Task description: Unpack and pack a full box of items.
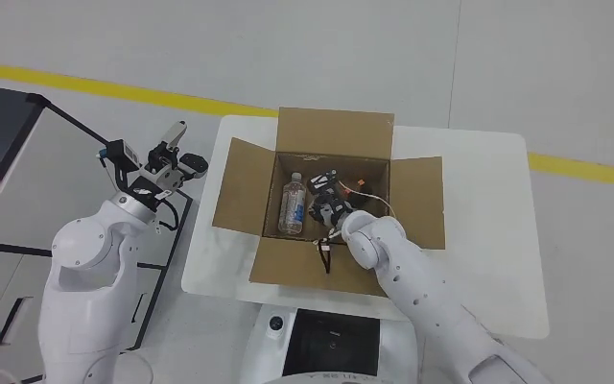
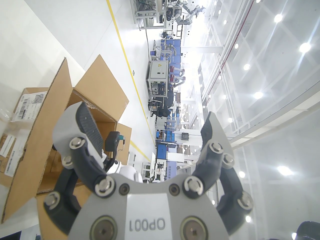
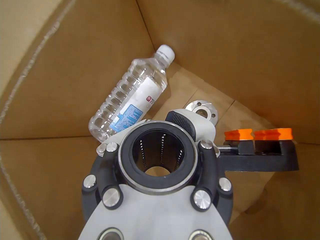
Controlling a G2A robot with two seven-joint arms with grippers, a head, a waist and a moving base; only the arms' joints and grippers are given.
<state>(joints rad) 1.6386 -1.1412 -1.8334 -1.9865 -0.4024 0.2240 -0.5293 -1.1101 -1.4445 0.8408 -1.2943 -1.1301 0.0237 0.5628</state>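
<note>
- The cardboard box stands open at the centre of the top view, its four flaps folded outward above the white table.
- The right gripper is down inside the box. Its arm comes in from the lower right of the frame, crosses the near flap and hides part of the box floor.
- In the right wrist view the right gripper is clamped around a black sleeve, a short hollow cylinder with a metal rim. One finger presses on its side.
- A clear water bottle lies on its side in the left part of the box, cap toward the back wall. It is near the right gripper but apart from it.
- On the box floor just beyond the sleeve lie a small metal flange and a black vise with orange pads, close beside each other.
- The left gripper is held up at the left of the frame, off the table's edge and well apart from the box.
- In its own wrist view the left gripper is spread wide with nothing between the fingers.
- A yellow line crosses the floor along the upper part of the frame, and a dark frame stands at the far left.
</note>
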